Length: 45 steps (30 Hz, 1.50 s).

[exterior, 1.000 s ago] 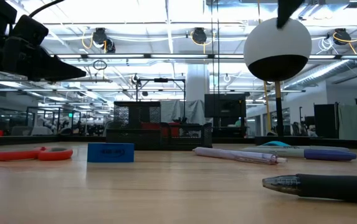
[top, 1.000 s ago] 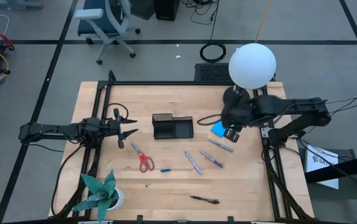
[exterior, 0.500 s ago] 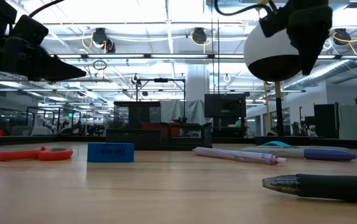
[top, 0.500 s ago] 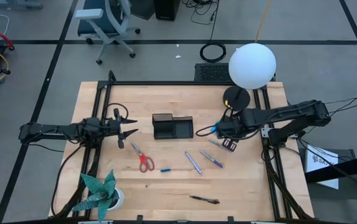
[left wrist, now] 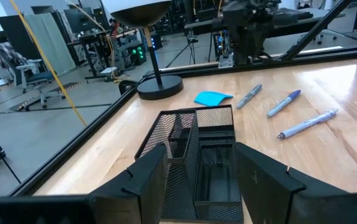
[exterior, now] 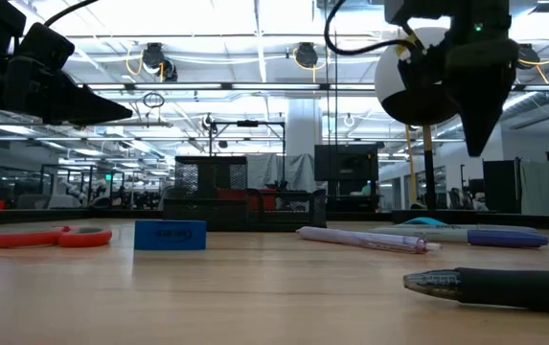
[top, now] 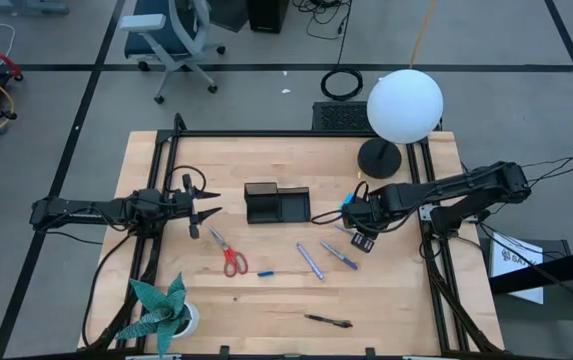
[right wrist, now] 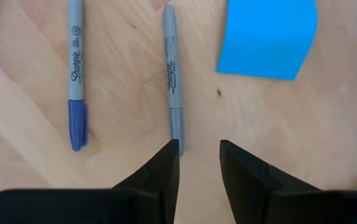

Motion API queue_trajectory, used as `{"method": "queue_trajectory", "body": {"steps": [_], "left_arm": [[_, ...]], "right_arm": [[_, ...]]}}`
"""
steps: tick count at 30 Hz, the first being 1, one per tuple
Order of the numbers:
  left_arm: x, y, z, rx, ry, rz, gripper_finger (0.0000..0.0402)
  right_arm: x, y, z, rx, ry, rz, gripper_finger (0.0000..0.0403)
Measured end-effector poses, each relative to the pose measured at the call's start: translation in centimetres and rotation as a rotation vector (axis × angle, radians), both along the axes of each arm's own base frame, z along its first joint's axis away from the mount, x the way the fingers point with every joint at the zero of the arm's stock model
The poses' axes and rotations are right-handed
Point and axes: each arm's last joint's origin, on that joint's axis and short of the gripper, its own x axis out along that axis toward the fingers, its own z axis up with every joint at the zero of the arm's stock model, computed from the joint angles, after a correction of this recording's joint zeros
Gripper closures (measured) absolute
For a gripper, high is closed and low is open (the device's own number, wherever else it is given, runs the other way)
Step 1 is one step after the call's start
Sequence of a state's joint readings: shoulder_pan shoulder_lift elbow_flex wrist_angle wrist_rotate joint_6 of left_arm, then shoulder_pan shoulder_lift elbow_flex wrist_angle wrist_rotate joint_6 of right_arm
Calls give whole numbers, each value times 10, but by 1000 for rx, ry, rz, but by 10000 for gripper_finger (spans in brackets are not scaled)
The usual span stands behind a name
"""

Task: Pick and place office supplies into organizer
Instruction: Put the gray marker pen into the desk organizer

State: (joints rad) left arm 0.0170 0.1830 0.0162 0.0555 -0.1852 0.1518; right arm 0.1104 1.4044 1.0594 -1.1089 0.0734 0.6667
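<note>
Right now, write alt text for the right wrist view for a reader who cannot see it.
The right gripper hangs open just above a wooden table, pointing down at a silver marker. A blue-capped marker lies parallel beside it, and a bright blue notepad lies on the silver marker's other side.

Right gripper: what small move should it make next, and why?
Probably shift sideways and descend onto the silver marker. The right gripper hangs above the table with its fingers apart and empty, the marker's tip just beside one finger, not between them.
</note>
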Motion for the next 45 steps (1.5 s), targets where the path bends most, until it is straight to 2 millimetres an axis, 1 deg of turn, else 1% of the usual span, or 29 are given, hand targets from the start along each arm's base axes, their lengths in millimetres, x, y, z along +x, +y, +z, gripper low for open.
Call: {"method": "queue_trajectory", "body": {"steps": [5, 9, 14, 23, 28, 32, 39, 45], "left_arm": [[0, 0, 0, 0, 0, 0, 213], [0, 0, 0, 0, 0, 0, 213], [0, 0, 0, 0, 0, 0, 213], [0, 0, 0, 0, 0, 0, 213], [0, 0, 0, 0, 0, 0, 213], [0, 0, 0, 0, 0, 0, 213], [0, 0, 0, 0, 0, 0, 213], [0, 0, 0, 0, 0, 0, 213]], "right_arm": [[-2, 0, -16, 10, -7, -3, 298], [-5, -3, -30, 80, -10, -22, 298], [-6, -8, -40, 106, -28, -33, 298], [5, -9, -41, 137, -126, -10, 298], [11, -10, -54, 133, -71, -1, 298], [23, -10, -62, 132, -24, 21, 298], [45, -9, -61, 119, -15, 82, 298], [45, -10, -62, 90, 2, 98, 298]]}}
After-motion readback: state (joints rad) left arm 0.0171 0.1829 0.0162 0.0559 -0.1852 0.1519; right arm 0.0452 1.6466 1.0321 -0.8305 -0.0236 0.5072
